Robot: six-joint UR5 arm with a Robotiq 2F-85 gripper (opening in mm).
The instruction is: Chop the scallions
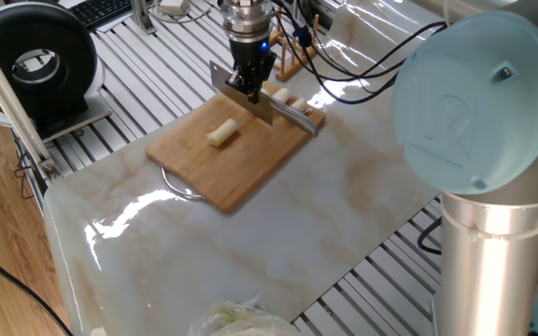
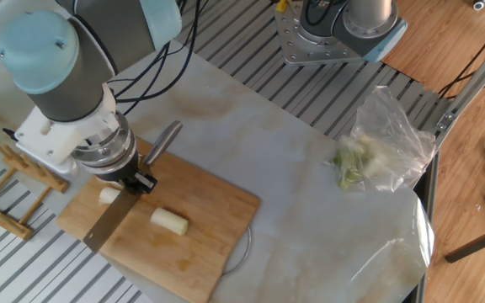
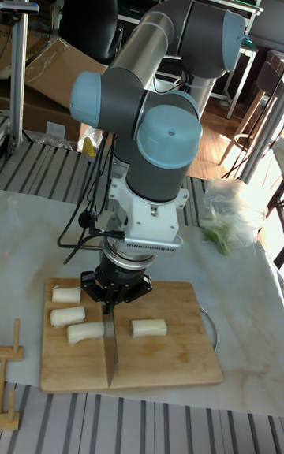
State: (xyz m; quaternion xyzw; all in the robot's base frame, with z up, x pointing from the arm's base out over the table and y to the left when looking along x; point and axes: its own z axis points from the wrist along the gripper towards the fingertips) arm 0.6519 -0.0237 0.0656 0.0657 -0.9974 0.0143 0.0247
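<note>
From the tall fixed view I work from the near edge of the tabletop [image 3: 237, 407] back. Closest to me lies the wooden cutting board [image 3: 173, 367], resting on the pale marble sheet, with part of a thin wire loop [image 3: 211, 328] showing past its right edge. On the board the scallions [image 3: 84, 333] are in short pale chunks — three stacked in a loose column near the board's left edge and a fourth piece [image 3: 149, 328] alone toward the middle. A knife [image 3: 110, 347] stands between them, blade edge down on the board and running toward the near edge, with the lone chunk on its right and the three others on its left; the nearest of the three lies right against the blade. The end effector [image 3: 116, 290] hangs straight above, its fingers clamped on the knife's spine, and in the other fixed view the metal handle [image 2: 162, 141] sticks out behind it over the board's far edge. A small wooden rack [image 3: 9, 379] sits at the tabletop's near left corner. Farther back, toward the right edge, a clear plastic bag [image 3: 233, 213] holds pale green leaves — well apart from the board.
</note>
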